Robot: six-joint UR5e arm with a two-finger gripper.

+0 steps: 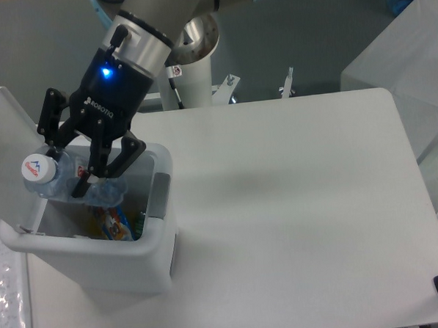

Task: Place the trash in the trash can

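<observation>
The white trash can (106, 254) is seen at the table's (295, 219) near left corner, its flip lid (5, 157) swung up. A colourful snack wrapper (112, 222) is seen inside. Above the opening, the clear plastic bottle (69, 179) is pinched between the fingers of the gripper (71, 170), its white cap (37, 168) pointed toward the lid. Behind, the arm's base post (192, 77) is seen.

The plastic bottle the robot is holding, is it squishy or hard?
Probably squishy: the clear, crinkled plastic bottle with a white cap looks dented where the black fingers squeeze it. It seems empty, so likely light. Being rounded, it might roll if dropped outside the white rectangular bin.
</observation>
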